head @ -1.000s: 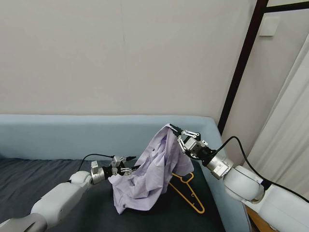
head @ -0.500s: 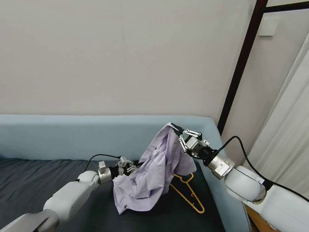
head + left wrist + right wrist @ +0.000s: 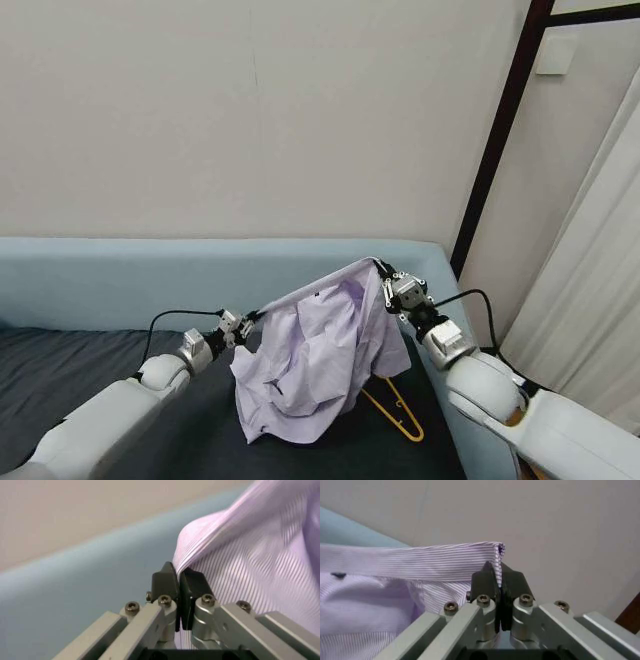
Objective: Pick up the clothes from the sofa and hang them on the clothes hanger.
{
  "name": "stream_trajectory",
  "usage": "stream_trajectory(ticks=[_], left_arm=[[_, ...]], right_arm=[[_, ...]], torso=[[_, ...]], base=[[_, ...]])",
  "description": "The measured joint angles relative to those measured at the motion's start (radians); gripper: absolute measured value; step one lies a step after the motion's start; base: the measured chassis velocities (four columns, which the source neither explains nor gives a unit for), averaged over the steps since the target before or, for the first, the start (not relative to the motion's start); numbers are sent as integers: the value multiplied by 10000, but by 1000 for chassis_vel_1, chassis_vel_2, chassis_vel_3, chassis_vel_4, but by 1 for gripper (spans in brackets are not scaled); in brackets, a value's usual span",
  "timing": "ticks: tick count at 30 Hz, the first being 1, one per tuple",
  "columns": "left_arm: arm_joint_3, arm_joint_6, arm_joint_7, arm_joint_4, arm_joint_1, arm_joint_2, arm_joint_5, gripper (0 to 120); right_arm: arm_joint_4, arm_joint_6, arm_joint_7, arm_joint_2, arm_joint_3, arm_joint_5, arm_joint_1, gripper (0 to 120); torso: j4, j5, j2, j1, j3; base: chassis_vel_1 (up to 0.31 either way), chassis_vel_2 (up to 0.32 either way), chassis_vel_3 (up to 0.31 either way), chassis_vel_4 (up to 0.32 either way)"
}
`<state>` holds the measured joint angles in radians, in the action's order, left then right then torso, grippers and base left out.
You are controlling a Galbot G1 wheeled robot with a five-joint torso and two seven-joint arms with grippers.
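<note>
Pale purple with thin stripes, the crumpled cloth shirt (image 3: 320, 370) hung spread out between the two sets of fingers, above the dark seat of the light blue sofa (image 3: 100, 280). The left gripper (image 3: 243, 322) pinched one edge tight. The right gripper (image 3: 383, 272) pinched a folded edge tight, higher up. The rest drooped below them in soft folds. A thin yellow clothes hanger (image 3: 397, 405) lay on the seat under the right fingers.
</note>
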<state>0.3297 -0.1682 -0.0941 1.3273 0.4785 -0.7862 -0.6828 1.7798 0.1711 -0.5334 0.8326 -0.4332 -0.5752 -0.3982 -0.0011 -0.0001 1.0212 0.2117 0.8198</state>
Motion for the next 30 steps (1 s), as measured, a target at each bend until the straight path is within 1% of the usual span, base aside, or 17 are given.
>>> stream_trajectory(ticks=[3, 4, 5, 7, 8, 9, 11, 13, 14, 16, 17, 19, 23, 24, 26, 27, 30], left_arm=[[-395, 1690, -2580, 1839, -369, 226, -817, 0], [-395, 1690, -2580, 1839, -369, 226, -817, 0], [-424, 2336, -3363, 2326, -786, 235, -1198, 0], [-292, 2889, -3959, 2621, -1503, 197, -1550, 0], [21, 3243, -4266, 2675, -2277, 119, -1738, 0], [21, 3243, -4266, 2675, -2277, 119, -1738, 0], [621, 3676, -4714, 2407, -3556, -85, -1964, 0], [1111, 3983, -5284, 1535, -4951, -532, -2060, 0], [1111, 3983, -5284, 1535, -4951, -532, -2060, 0], [1546, 4479, -5783, 796, -6063, -805, -2228, 0], [1741, 4654, -5877, 723, -6352, -789, -2246, 0], [1942, 4863, -5968, 818, -6573, -698, -2272, 0], [2047, 5456, -6649, 2059, -6292, -50, -2519, 0], [2047, 5456, -6649, 2059, -6292, -50, -2519, 0], [1739, 5642, -6994, 3159, -5613, 586, -2846, 0], [1447, 5723, -7173, 4005, -5081, 1032, -2986, 0], [698, 5856, -7441, 5593, -4122, 1967, -3233, 0]], right_arm=[[-706, 615, -547, 987, -582, -616, 1180, 0], [-706, 615, -547, 987, -582, -616, 1180, 0], [-926, 741, -602, 1223, -804, -673, 1603, 0], [-1259, 784, -601, 1470, -1066, -672, 2137, 0], [-1530, 784, -574, 1673, -1233, -672, 2551, 0], [-1530, 784, -574, 1673, -1233, -672, 2551, 0], [-1961, 738, -566, 1967, -1322, -666, 3175, 0], [-2602, 570, -722, 2353, -1112, -502, 3939, 0], [-2602, 570, -722, 2353, -1112, -502, 3939, 0], [-3200, 421, -807, 2511, -984, -436, 4700, 0], [-3274, 414, -791, 2448, -1065, -499, 4972, 0], [-3230, 424, -764, 2337, -1200, -575, 5186, 0], [-2073, 792, -977, 1741, -1501, -1163, 5176, 0], [-2073, 792, -977, 1741, -1501, -1163, 5176, 0], [-1231, 1033, -1263, 1400, -1681, -1574, 4959, 0], [-700, 1187, -1428, 1199, -1815, -1812, 4884, 0], [501, 1613, -1803, 906, -1958, -2358, 4871, 0]], torso=[[6, -7, 1, 1, 0], [6, -7, 1, 1, 0], [10, -6, 0, 1, 0], [4, -4, 1, 0, 0], [-4, -3, 1, 0, -1], [-4, -3, 1, 0, -1], [-6, 3, 1, 1, 1], [-6, 1, 0, 2, 1], [-6, 1, 0, 2, 1], [-4, 0, 0, 3, 1], [-2, 1, 0, 5, 1], [-3, 0, 1, 4, 0], [-4, 2, 1, 3, -2], [-4, 2, 1, 3, -2], [-3, -3, 0, 2, 0], [1, -4, 0, 2, 0], [3, -3, 0, 0, -2]], base=[[0, 0, 0, 0], [0, 0, 0, 0], [0, 0, 0, 0], [0, 0, 0, 0], [0, 0, 0, 0], [0, 0, 0, 0], [0, 0, 0, 0], [0, 0, 0, 0], [0, 0, 0, 0], [0, 0, 0, 0], [0, 0, 0, 0], [0, 0, 0, 0], [0, 0, 0, 0], [0, 0, 0, 0], [0, 0, 0, 0], [0, 0, 0, 0], [0, 0, 0, 0]])
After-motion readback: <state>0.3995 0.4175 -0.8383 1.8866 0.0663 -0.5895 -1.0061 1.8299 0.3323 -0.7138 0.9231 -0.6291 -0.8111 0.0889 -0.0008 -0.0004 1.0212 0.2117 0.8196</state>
